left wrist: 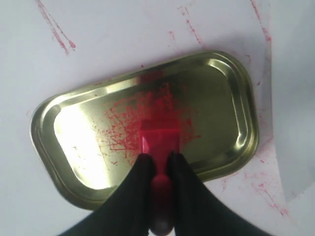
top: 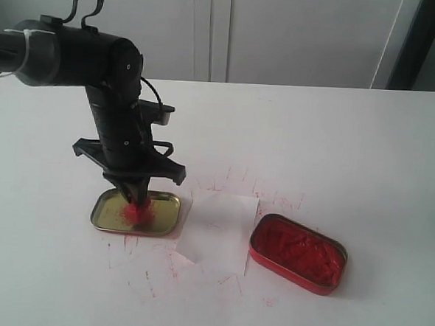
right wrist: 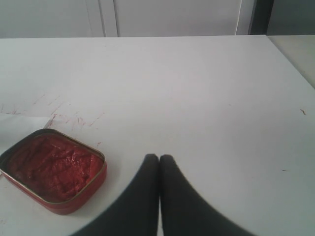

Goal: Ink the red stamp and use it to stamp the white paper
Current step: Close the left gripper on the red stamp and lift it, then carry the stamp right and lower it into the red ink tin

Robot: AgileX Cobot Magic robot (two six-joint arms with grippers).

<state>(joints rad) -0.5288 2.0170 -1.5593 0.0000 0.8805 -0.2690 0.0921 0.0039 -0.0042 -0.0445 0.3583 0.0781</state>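
Note:
My left gripper (top: 136, 199) (left wrist: 160, 158) is shut on the handle of the red stamp (left wrist: 159, 139) (top: 135, 211), whose square base is down in the shallow gold tray (left wrist: 231, 93) (top: 103, 214) with red smears. The white paper (top: 217, 232) (left wrist: 295, 98) lies just right of the tray. The red tin of ink paste (top: 298, 253) (right wrist: 51, 169) sits further right. My right gripper (right wrist: 159, 158) is shut and empty above bare table near the tin; it does not appear in the exterior view.
The white tabletop (top: 336, 148) carries red scratch marks around the tray and paper. White cabinet doors (top: 284, 34) stand behind the table. The table's right edge (right wrist: 295, 64) shows in the right wrist view.

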